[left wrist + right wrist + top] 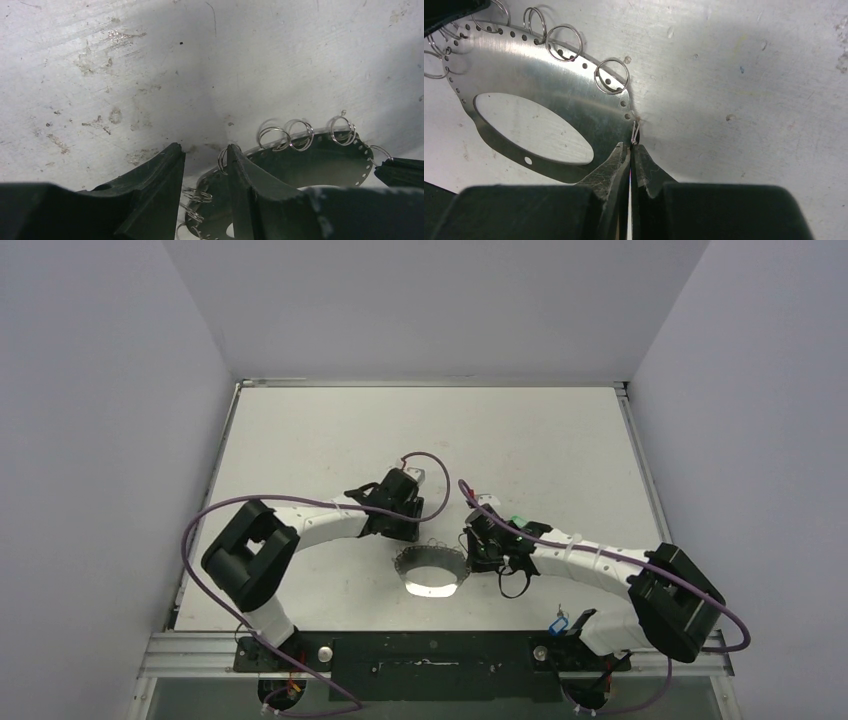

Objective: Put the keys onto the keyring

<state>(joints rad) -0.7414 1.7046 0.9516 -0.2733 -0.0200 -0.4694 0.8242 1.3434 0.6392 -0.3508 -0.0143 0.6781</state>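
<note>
The keyring (408,562) is a flat, pale metal ring plate with an oval hole. Its rim is dotted with holes and carries several small wire split rings (612,76). It lies on the table between both grippers. My right gripper (630,145) is shut, its tips pinching one small split ring (635,132) at the plate's right rim. My left gripper (204,147) stands open over the plate's far-left rim (310,165), with a small ring (222,160) against its right finger. A tiny green tag (517,521) shows by the right wrist. A tiny blue one (558,624) lies near the right arm's base. They look like the keys.
Purple cables (430,475) loop over both arms. The white table (330,440) is scuffed and walled on three sides. The black base rail (430,650) runs along the near edge.
</note>
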